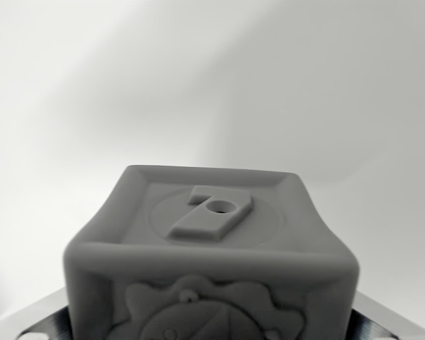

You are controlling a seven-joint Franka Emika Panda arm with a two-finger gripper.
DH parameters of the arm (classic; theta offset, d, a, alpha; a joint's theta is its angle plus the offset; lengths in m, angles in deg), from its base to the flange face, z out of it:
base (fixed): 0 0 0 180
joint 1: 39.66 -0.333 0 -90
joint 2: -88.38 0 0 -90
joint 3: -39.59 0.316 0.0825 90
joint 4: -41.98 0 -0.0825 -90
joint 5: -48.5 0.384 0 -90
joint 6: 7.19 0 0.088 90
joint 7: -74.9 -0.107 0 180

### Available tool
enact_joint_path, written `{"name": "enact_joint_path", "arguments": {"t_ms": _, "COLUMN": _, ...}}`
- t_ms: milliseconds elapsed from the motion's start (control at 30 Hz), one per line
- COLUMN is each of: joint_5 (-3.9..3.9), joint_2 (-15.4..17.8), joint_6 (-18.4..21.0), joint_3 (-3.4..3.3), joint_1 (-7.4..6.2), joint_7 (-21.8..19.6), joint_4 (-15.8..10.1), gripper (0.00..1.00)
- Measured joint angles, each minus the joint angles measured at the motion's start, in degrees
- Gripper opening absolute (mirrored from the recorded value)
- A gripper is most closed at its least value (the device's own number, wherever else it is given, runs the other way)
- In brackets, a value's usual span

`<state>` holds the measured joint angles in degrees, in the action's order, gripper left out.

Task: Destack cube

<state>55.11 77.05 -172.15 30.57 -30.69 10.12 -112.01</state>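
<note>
Whiteness fills the backdrop, smooth and softly shadowed. One grey cube, matte with rounded edges, sits low at six o'clock. Its upper face bears a raised numeral 7 within a circle; its near face shows a sun-like relief. Gripper fingers, dark and metallic, flank it at seven and five o'clock, pinching it.

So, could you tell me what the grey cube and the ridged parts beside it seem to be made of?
The cube looks like matte moulded plastic: uniform grey, soft rounded edges, raised figure. The ridged parts, probably gripper fingers, look like dark grooved plastic or metal; too blurred to say.
</note>
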Motion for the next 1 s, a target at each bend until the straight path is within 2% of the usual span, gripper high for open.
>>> {"name": "enact_joint_path", "arguments": {"t_ms": 33, "joint_5": 0.17, "joint_2": -0.28, "joint_6": -0.22, "joint_3": 0.11, "joint_1": 0.07, "joint_7": 0.11, "joint_4": 0.06, "gripper": 0.00}}
{"name": "enact_joint_path", "arguments": {"t_ms": 200, "joint_5": 1.98, "joint_2": -4.17, "joint_6": -2.93, "joint_3": 1.79, "joint_1": 1.11, "joint_7": 1.44, "joint_4": 0.82, "gripper": 0.00}}
{"name": "enact_joint_path", "arguments": {"t_ms": 367, "joint_5": 2.98, "joint_2": -6.54, "joint_6": -4.90, "joint_3": 3.20, "joint_1": 2.36, "joint_7": 2.25, "joint_4": 1.37, "gripper": 0.00}}
{"name": "enact_joint_path", "arguments": {"t_ms": 500, "joint_5": 3.25, "joint_2": -8.22, "joint_6": -6.21, "joint_3": 4.21, "joint_1": 3.31, "joint_7": 2.56, "joint_4": 1.84, "gripper": 0.00}}
{"name": "enact_joint_path", "arguments": {"t_ms": 667, "joint_5": 3.28, "joint_2": -9.74, "joint_6": -7.27, "joint_3": 5.06, "joint_1": 4.14, "joint_7": 2.61, "joint_4": 2.26, "gripper": 0.00}}
{"name": "enact_joint_path", "arguments": {"t_ms": 900, "joint_5": 3.28, "joint_2": -10.82, "joint_6": -8.19, "joint_3": 5.70, "joint_1": 4.78, "joint_7": 2.61, "joint_4": 2.55, "gripper": 0.00}}
{"name": "enact_joint_path", "arguments": {"t_ms": 933, "joint_5": 3.28, "joint_2": -10.89, "joint_6": -8.24, "joint_3": 5.73, "joint_1": 4.80, "joint_7": 2.61, "joint_4": 2.56, "gripper": 1.00}}
{"name": "enact_joint_path", "arguments": {"t_ms": 1000, "joint_5": 3.28, "joint_2": -10.90, "joint_6": -8.27, "joint_3": 5.75, "joint_1": 4.82, "joint_7": 2.61, "joint_4": 2.58, "gripper": 1.00}}
